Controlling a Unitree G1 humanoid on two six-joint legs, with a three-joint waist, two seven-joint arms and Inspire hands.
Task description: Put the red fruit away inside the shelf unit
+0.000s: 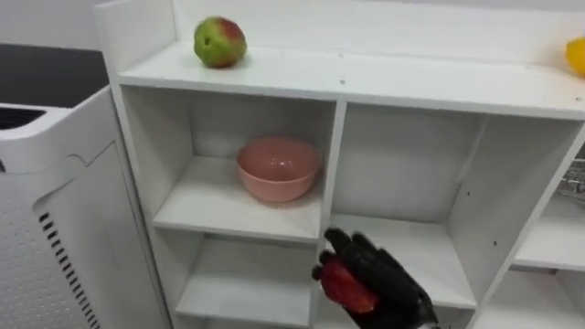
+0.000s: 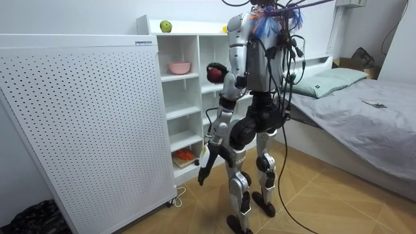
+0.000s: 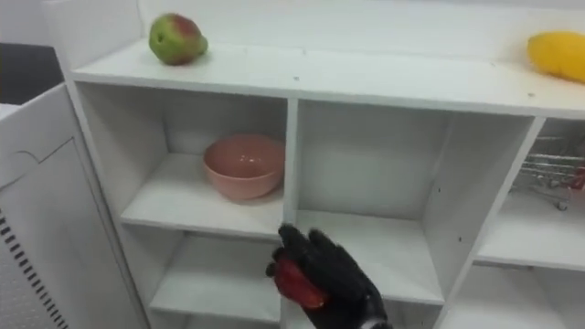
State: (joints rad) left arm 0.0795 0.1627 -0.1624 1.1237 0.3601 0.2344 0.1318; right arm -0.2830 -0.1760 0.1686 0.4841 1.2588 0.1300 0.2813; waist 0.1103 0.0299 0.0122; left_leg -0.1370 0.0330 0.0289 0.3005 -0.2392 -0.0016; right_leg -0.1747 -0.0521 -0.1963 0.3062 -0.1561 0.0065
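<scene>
My right hand (image 1: 391,285) is shut on a red fruit (image 1: 345,285), held in front of the white closet (image 1: 366,84) at the divider between its two middle cubbies. A green-red apple (image 1: 219,42) lies on the closet's top board at the left. A yellow fruit (image 3: 558,53) lies on the same board at the right. A pink bowl (image 1: 279,167) stands in the upper left cubby. In the room view I stand facing the closet (image 2: 185,81), and my left hand (image 2: 203,170) hangs by my thigh with relaxed fingers.
A white perforated panel (image 1: 55,228) stands close on the closet's left. A wire basket (image 3: 548,174) sits in the right cubby. Something orange (image 2: 185,156) lies on a low shelf. A bed (image 2: 364,117) is to my right.
</scene>
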